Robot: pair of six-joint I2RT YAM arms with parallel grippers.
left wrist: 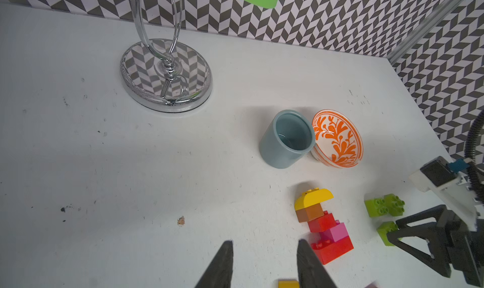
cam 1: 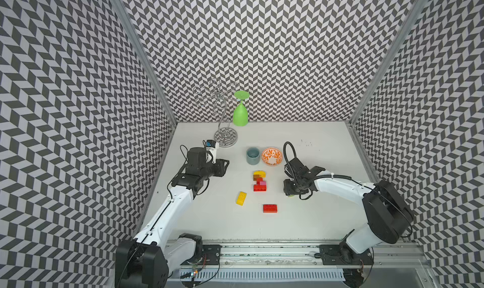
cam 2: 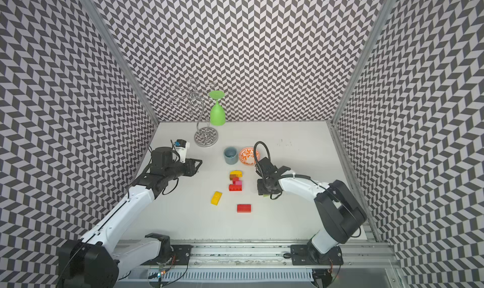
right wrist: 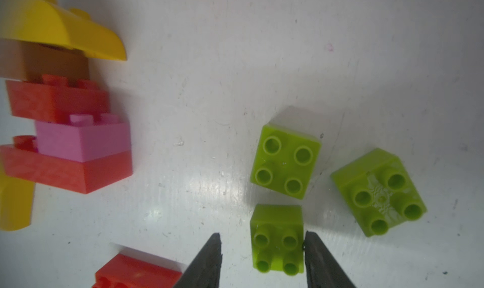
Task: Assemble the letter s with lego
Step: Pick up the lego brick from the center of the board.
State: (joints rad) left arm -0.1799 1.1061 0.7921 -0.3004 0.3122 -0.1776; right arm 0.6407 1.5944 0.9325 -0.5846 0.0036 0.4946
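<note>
A joined lego stack of yellow, orange-brown, red, pink and red bricks lies mid-table, also seen in the left wrist view and the right wrist view. A loose yellow brick and a loose red brick lie nearer the front. Three lime green square bricks sit to the stack's right. My right gripper stands low over one of them: one finger touches it, the other stays apart. My left gripper hovers left of the stack, slightly open and empty.
A blue-grey cup and an orange-patterned bowl stand just behind the stack. A chrome stand holding an upside-down green glass is at the back left. Patterned walls close three sides.
</note>
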